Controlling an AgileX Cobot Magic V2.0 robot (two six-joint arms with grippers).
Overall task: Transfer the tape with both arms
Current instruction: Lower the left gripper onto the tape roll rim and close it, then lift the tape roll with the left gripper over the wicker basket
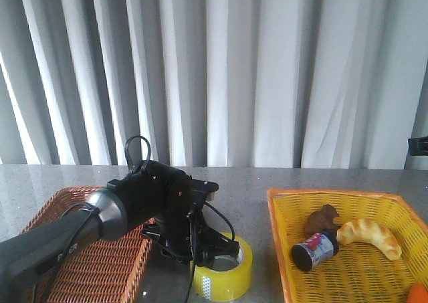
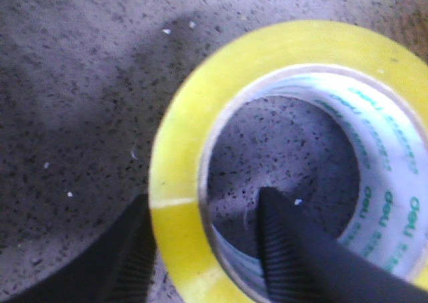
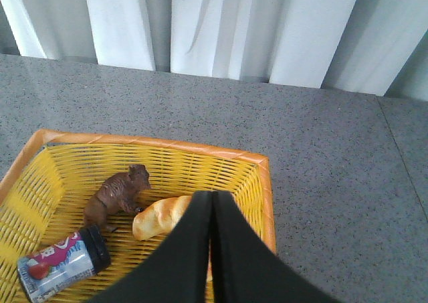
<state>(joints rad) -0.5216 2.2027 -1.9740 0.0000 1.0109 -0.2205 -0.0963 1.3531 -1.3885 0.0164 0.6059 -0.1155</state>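
Left tool [image 2: 200,249] straddling tape [image 2: 180,182] wall, grip unclear, right tool [image 3: 212,249] closed, tips cropped

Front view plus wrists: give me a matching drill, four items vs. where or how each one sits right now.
Items
1. tape
2. left gripper
3. right gripper
4. bear figurine

States
A. fingers pressed together, hanging above the yellow basket
B. flat on the grey table, between the two baskets
C. one finger inside the core, one outside the roll
D. in the yellow basket beside the croissant

Pairs: 1-B, 2-C, 3-A, 4-D
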